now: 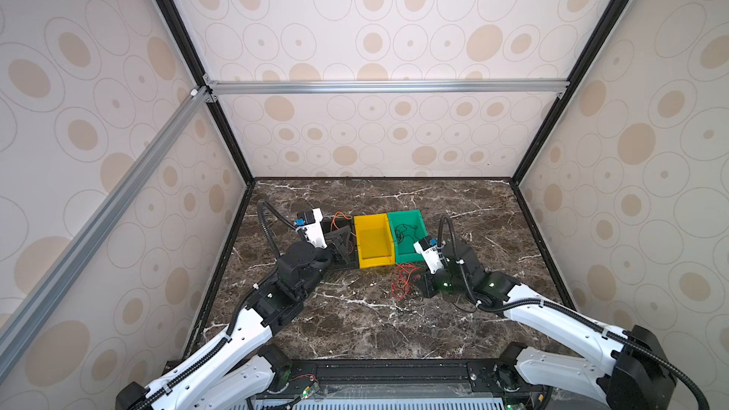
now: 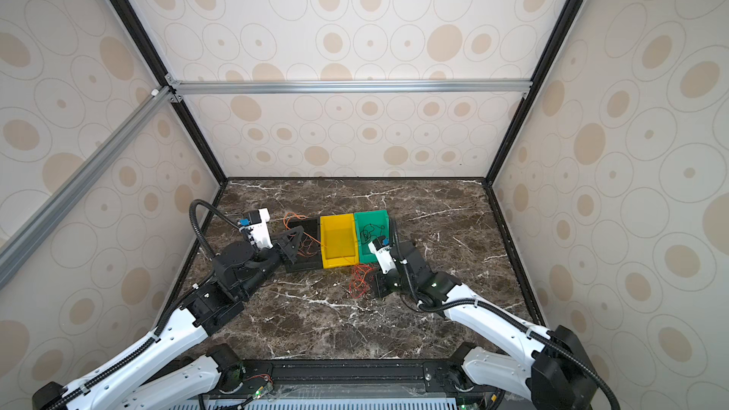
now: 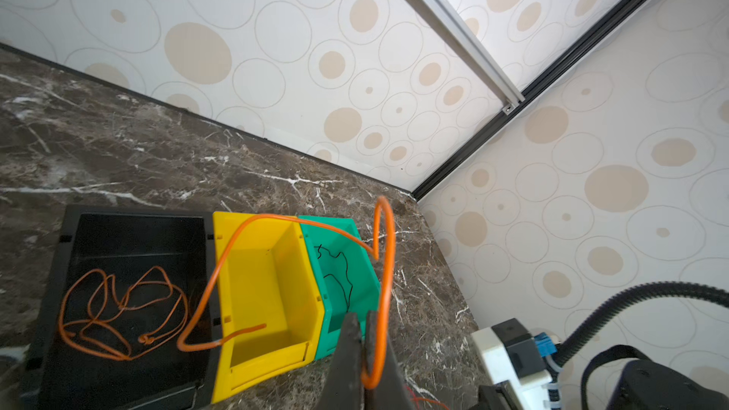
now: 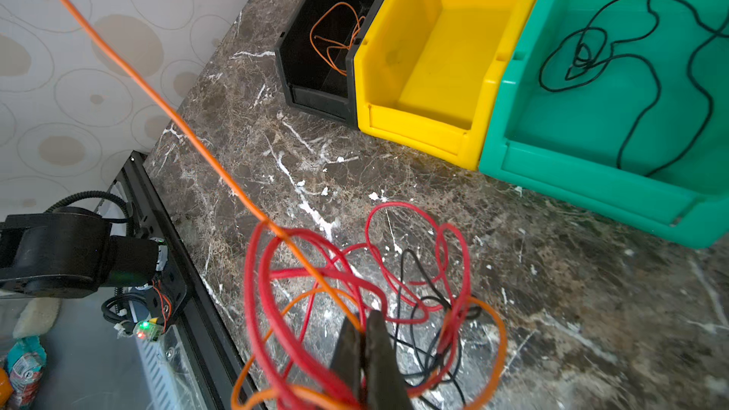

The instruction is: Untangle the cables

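Right wrist view: with right end effector (image 4: pixel 365 315) and left end effector (image 3: pixel 362 315) each pinching orange cable (image 4: pixel 157 100), draw apart slowly, clear of red loops (image 4: pixel 250 285).

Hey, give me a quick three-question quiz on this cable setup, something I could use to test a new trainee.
1. Which bin holds a black cable? A black, B yellow, C the green bin.
2. True or false: the left gripper is open.
3. Where does the red cable lie?
Key: 1 C. 2 False: it is shut on an orange cable. 3 On the table, tangled up beside the right gripper.
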Available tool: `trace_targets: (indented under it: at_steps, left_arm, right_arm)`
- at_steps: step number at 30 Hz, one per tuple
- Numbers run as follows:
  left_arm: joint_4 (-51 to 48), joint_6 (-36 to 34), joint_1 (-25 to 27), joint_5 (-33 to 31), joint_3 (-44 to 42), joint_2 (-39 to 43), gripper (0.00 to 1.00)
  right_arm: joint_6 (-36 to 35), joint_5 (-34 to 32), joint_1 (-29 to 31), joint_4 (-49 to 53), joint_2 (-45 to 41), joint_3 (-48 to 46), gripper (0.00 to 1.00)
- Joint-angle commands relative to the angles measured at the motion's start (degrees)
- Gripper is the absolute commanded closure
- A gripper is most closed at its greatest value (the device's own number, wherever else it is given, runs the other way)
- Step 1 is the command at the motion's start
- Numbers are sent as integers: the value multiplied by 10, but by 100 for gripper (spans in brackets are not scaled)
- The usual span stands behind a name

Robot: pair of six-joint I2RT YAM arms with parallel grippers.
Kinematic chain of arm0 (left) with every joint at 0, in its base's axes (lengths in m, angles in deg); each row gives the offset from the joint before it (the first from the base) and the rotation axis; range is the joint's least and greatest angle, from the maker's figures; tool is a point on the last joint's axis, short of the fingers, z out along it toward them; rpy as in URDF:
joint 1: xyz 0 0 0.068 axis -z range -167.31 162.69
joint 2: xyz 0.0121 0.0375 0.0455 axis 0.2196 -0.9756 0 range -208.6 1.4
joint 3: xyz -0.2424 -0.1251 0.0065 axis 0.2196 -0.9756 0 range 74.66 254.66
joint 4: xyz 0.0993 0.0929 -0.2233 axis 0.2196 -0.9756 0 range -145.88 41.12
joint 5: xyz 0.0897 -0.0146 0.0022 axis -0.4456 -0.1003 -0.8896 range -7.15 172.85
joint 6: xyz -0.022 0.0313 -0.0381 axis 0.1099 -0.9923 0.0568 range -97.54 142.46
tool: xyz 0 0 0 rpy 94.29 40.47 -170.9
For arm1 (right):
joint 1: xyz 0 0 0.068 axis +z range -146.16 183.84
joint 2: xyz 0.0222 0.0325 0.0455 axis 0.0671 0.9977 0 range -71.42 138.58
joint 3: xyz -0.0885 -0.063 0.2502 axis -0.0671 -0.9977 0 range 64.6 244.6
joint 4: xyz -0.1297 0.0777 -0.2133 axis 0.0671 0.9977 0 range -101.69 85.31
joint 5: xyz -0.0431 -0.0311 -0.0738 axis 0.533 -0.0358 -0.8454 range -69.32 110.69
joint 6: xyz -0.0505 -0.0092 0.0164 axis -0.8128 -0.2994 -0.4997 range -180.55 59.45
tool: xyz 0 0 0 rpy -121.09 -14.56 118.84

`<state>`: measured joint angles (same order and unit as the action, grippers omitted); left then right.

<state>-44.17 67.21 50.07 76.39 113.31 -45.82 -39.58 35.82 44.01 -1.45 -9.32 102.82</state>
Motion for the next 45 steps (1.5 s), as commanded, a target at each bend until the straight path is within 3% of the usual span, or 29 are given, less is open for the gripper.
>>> trace_targets:
  at_steps: [1,5,9,13,20,25,28,38,45]
  left_arm:
    - [18,12,-25,-46,9,25,100]
    - [39,2,-30,11,10,7,100]
    - [52,2,-30,66,21,-28,100]
    - [51,-1,-29,72,24,-33,100]
    - [59,-26,-30,69,27,-36,100]
    - [51,-41,-29,82,36,-41,100]
    - [44,-45,-30,95,35,-28,100]
    - [13,-56,-30,131,27,11,100]
    - [44,-40,-23,168,12,-1,100]
  right_arm:
    - [20,-50,-6,138,2,-13,100]
    - [15,-48,-6,171,18,-2,95]
    - [-1,-16,-6,134,23,-15,90]
    - [-5,30,-6,90,15,-36,84]
    - [-2,29,-6,149,24,-4,64]
    - [11,12,-6,184,0,12,59]
    - [30,15,-6,183,-21,15,51]
    - [117,51,-1,73,-73,-6,39]
    - [120,61,13,-6,-6,20,33]
